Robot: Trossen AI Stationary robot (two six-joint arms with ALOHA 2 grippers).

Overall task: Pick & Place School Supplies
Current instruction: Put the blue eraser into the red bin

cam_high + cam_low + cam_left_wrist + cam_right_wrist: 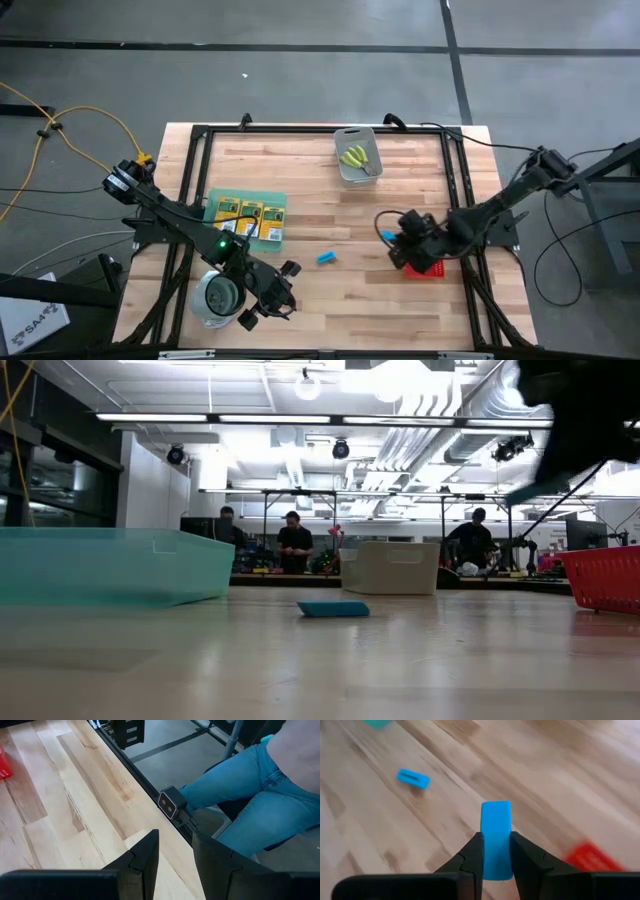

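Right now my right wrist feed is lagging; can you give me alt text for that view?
The right gripper holds a light-blue block upright between its two dark fingers, above the wooden table. A second light-blue block lies flat on the wood farther off, and a blurred corner of the red tray shows to one side.

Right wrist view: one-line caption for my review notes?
Right gripper shut on a blue block above the wooden table; another blue block lies beyond.

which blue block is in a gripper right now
The blue block pinched upright in the right gripper. The other blue block lies loose on the table, untouched.
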